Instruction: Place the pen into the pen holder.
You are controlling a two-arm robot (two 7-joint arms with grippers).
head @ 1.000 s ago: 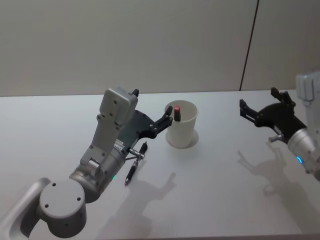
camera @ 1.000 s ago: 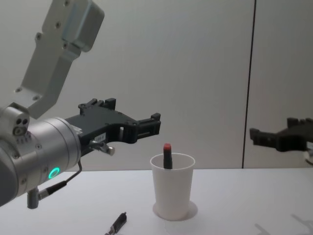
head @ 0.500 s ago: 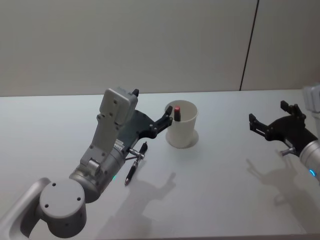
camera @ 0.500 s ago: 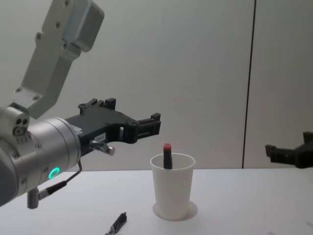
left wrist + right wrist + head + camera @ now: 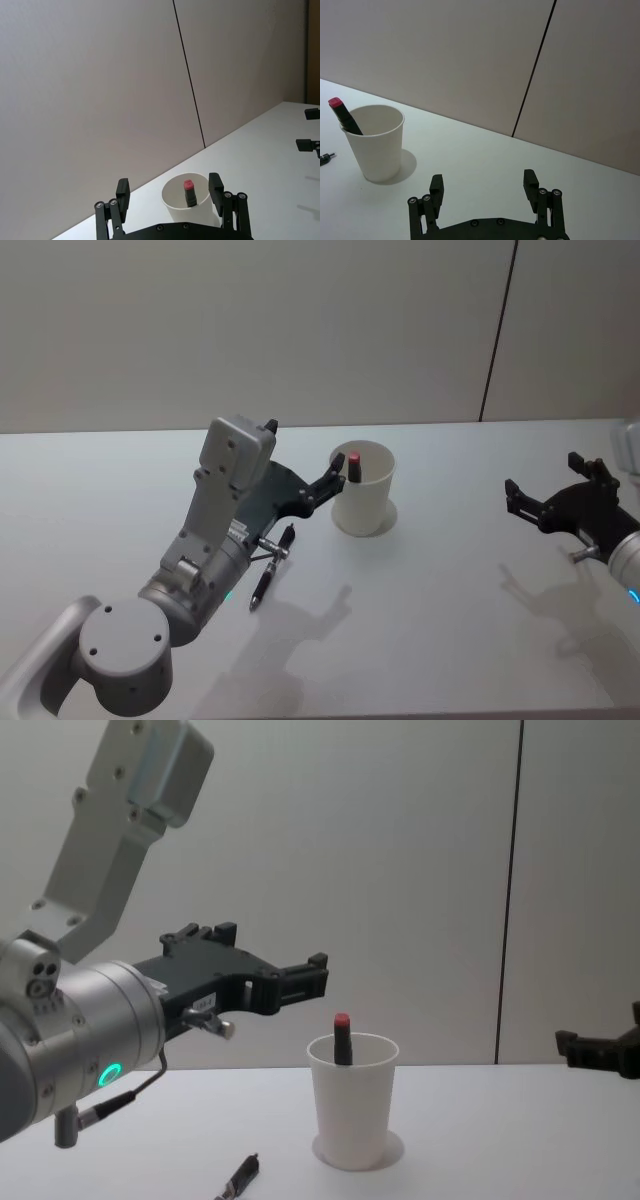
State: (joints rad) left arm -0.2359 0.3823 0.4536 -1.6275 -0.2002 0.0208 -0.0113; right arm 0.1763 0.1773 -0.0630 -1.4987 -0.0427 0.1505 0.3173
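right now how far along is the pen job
Done: nothing yet; a red-capped pen stands in the white cup, leaning on its rim.
In hand: nothing. The left hand hovers open beside the cup, and the right hand is open, off to the right above the table.
Left: a black pen lies on the table by the left arm, outside the cup.
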